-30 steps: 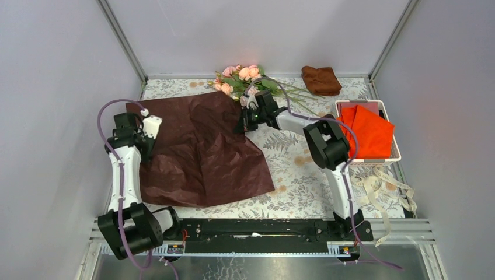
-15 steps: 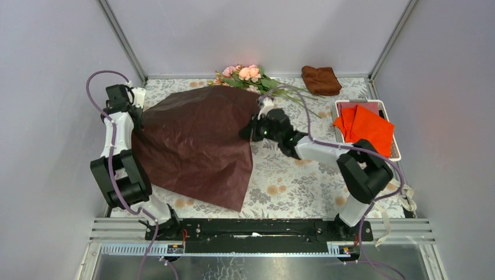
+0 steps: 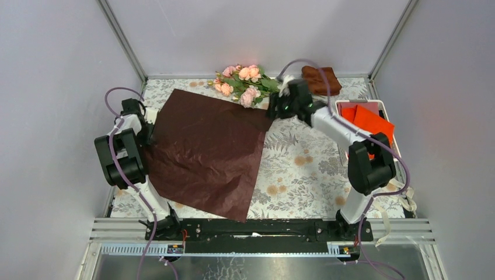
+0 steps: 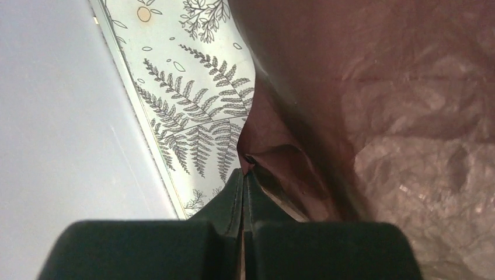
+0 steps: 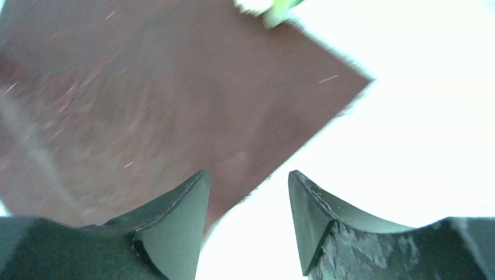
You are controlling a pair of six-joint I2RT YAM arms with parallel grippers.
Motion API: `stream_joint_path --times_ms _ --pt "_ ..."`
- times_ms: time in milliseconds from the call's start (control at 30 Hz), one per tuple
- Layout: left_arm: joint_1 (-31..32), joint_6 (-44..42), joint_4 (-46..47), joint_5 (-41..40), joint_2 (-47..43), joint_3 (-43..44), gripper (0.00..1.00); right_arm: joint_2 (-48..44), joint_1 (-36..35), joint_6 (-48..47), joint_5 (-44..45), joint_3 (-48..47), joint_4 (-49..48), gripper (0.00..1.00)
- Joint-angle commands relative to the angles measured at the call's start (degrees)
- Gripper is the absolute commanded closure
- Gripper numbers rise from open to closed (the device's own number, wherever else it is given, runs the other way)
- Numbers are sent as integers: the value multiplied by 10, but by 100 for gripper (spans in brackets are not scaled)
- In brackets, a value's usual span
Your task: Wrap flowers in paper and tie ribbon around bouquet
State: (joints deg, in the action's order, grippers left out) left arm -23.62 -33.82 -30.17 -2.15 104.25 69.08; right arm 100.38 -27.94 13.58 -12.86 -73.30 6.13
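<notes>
The left gripper (image 4: 244, 172), black and two-fingered, is pinching with its jaws pressed together on a puckered edge of the paper (image 4: 379, 87), a large thin dark maroon sheet. Only its own wrist camera is showing that pinch. From overhead that spot is mostly hiding behind the arm at the sheet's left side.

The overhead camera is showing the sheet lying spread across the fern-patterned table (image 3: 297, 169), one corner reaching the near edge. The right gripper (image 5: 248, 175) is hanging over the far right corner with its fingers apart and nothing between them. Its wrist picture is blurring and washing the table out to white.

Just beyond that corner, the flowers (image 3: 242, 81), small pink roses with green leaves, are lying against the back wall. Farther right a brown folded cloth (image 3: 327, 81) is sitting near a white basket (image 3: 398, 153) of bright orange sheets (image 3: 373, 122). The ribbon (image 3: 385, 192), narrow and cream-white, is trailing loose by the table's near right corner.
</notes>
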Motion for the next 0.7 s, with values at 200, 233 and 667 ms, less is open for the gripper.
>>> stream_joint_path --times_ms 200,233,667 --pt "6 -52 23 41 9 6 100 261 170 -248 44 -394 288 34" --pt "7 -52 16 43 13 12 100 290 176 -261 47 -432 305 33" --pt "13 -4 -142 38 -41 128 17 455 196 -333 11 -572 349 45"
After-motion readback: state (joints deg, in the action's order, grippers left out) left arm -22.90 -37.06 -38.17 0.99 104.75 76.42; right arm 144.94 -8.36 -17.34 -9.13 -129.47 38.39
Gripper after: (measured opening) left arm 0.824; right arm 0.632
